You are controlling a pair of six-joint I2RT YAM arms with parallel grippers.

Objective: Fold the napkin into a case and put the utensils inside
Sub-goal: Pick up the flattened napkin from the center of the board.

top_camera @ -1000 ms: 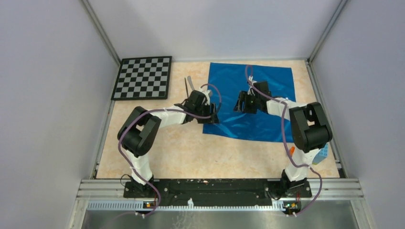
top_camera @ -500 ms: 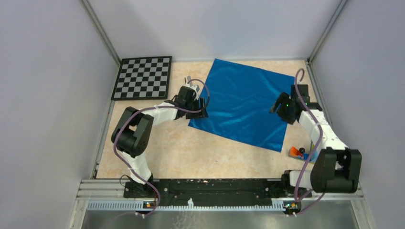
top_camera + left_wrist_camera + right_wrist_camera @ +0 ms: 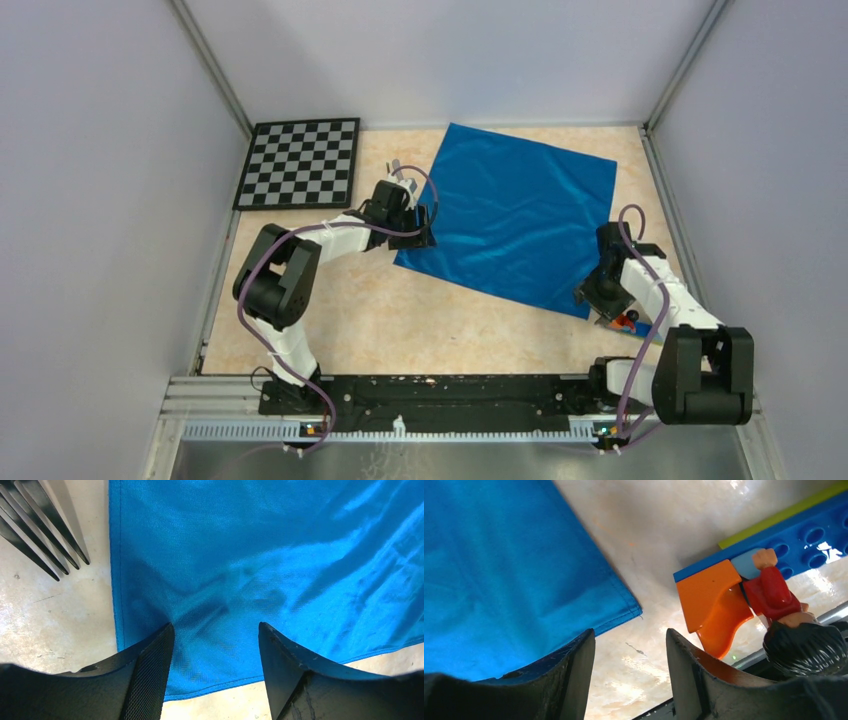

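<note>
The bright blue napkin [image 3: 515, 225] lies spread flat as a tilted square, unfolded. My left gripper [image 3: 424, 228] is open over the napkin's left corner; in the left wrist view its jaws [image 3: 216, 645] straddle the cloth [image 3: 260, 560] near its hem. Dark fork tines [image 3: 45, 535] lie on the table just left of the cloth; the knife cannot be told apart. In the top view the utensils [image 3: 396, 166] are mostly hidden behind the left arm. My right gripper [image 3: 594, 298] is open and empty by the napkin's near right corner [image 3: 631, 611], over bare table [image 3: 630, 650].
A black-and-white checkerboard [image 3: 300, 163] lies at the back left. A toy set, with a blue studded plate [image 3: 804, 540], an orange piece [image 3: 711, 605] and a red figure [image 3: 774, 592], sits right of the right gripper, by the table's right front edge [image 3: 628, 320].
The napkin has been spread wider and turned. My right arm swung from the cloth's middle to its right edge, then down to its near right corner. The left gripper shifted slightly left, then held.
</note>
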